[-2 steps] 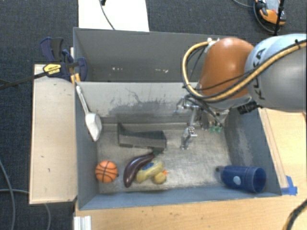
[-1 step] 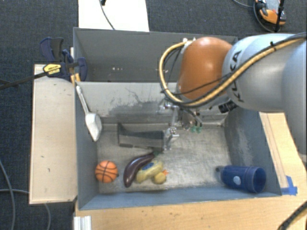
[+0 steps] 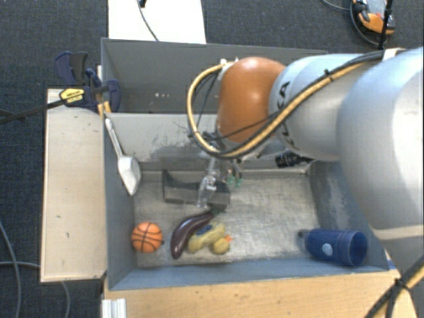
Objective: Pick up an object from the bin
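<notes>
Dark purple toy aubergine, curved, lies near the front wall of the bin, against a yellow soft toy. Gripper sits at its upper tip; open or closed, cannot tell. Likely light, stiff, glossy and slippery: pinch across the narrow middle.

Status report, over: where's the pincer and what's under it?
Pincer low over dark purple curved eggplant toy, view's lower left. Yellow lumpy toy touching it; small orange basketball beside. Nothing lifted yet.
</notes>
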